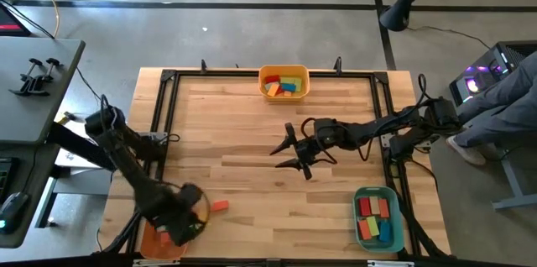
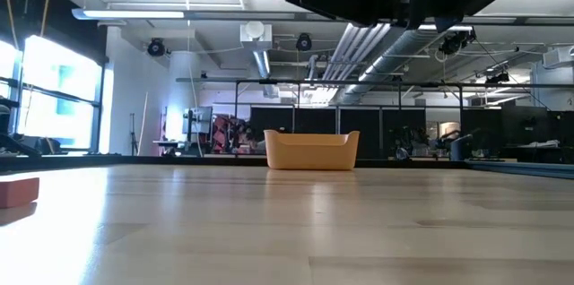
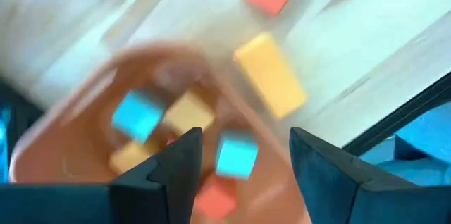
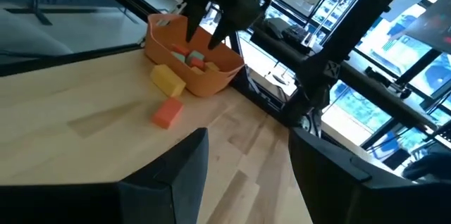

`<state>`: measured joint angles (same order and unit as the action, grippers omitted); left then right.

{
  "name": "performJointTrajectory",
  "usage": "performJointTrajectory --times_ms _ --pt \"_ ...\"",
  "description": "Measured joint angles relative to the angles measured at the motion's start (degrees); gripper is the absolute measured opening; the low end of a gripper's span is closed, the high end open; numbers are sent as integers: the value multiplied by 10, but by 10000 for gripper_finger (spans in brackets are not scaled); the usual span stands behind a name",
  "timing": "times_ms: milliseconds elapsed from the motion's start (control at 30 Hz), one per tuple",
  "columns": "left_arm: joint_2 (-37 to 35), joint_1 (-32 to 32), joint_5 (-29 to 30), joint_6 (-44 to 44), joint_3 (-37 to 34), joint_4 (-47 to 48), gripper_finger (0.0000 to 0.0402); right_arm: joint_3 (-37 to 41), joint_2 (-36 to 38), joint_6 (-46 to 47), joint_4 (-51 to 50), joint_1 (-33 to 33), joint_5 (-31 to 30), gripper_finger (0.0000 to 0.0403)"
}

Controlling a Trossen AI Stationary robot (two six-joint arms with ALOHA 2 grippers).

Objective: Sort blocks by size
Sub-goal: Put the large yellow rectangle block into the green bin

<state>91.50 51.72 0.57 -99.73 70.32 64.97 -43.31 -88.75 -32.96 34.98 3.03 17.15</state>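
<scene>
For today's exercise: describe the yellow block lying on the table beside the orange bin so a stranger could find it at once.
Start at the orange bin at the table's near-left corner, under the left arm's tool. Two blocks lie on the wood just outside it. The yellow block lies right against the bin's wall; its neighbour, the orange-red block, lies farther out.

Your two arms are matte black, built of jointed tubular segments with black cables looping along them. The right gripper (image 1: 289,155) ends in two slim, pointed black fingers. On the left gripper (image 3: 239,175) you see broad, angular dark fingers (image 3: 173,171) with stepped inner edges and a faint bluish sheen.
</scene>
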Motion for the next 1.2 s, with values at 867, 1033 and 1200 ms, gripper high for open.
performJointTrajectory --times_ms 867,1033,1200 --pt "165 -176 -226 469 -1 -71 73 0 0 46 -45 0 0 193" --pt "164 -176 -223 465 -1 -70 24 0 0 45 -38 0 0 193" --pt "165 -176 -223 464 12 -52 2 0 0 45 -39 0 0 193"
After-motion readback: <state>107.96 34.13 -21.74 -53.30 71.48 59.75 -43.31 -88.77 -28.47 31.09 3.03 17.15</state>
